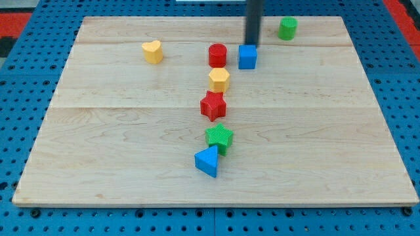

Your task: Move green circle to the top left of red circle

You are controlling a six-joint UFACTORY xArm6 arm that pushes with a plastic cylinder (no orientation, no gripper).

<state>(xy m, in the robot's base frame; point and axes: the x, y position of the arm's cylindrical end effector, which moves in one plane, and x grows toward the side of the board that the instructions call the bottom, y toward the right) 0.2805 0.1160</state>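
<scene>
The green circle (287,28) stands near the board's top edge, right of centre. The red circle (217,55) stands at the top centre, well to the left of the green one. My rod comes down from the view's top and my tip (252,43) ends between them, just above the blue cube (247,57), which sits right beside the red circle. The tip is about fifty pixels left of and slightly below the green circle, not touching it.
A yellow heart (152,51) lies at the top left. Below the red circle run a yellow hexagon (219,80), a red star (212,105), a green star (220,137) and a blue triangle (207,160). The wooden board (98,151) lies on a blue pegboard.
</scene>
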